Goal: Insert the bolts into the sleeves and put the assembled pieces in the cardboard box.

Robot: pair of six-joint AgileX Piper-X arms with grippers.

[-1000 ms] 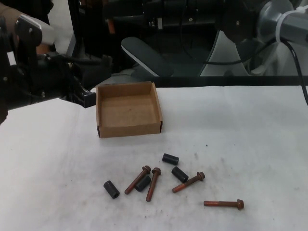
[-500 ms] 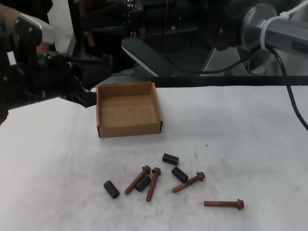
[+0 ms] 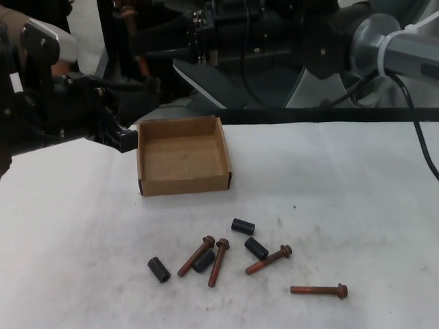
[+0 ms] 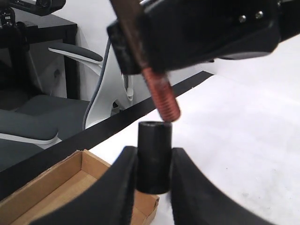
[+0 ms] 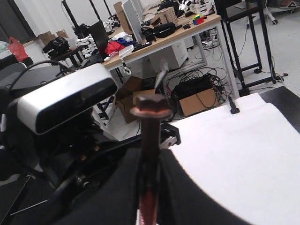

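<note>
Your left gripper (image 4: 153, 183) clamps 1 black sleeve (image 4: 154, 143) upright, raised near the cardboard box (image 3: 184, 182) at the bench's (image 3: 357, 192) far left. Your right gripper (image 5: 149, 180) grasps 1 bolt (image 4: 162, 98), its threaded tip right at the sleeve's open top. Nearer you, 4 loose bolts (image 3: 319, 290) and 4 loose sleeves (image 3: 158, 269) lie scattered.

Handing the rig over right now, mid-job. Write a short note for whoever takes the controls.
Left gripper: shut on an upright black cylindrical sleeve.
Right gripper: shut on a rust-red metal bolt, threaded tip at the sleeve's mouth, not yet in.
Brown cardboard box: nothing in it.
Bench: four loose black sleeves and four loose bolts nearer the camera than the box.
Done: nothing assembled. Left: finish this insertion, box it, then the other four pairs.
</note>
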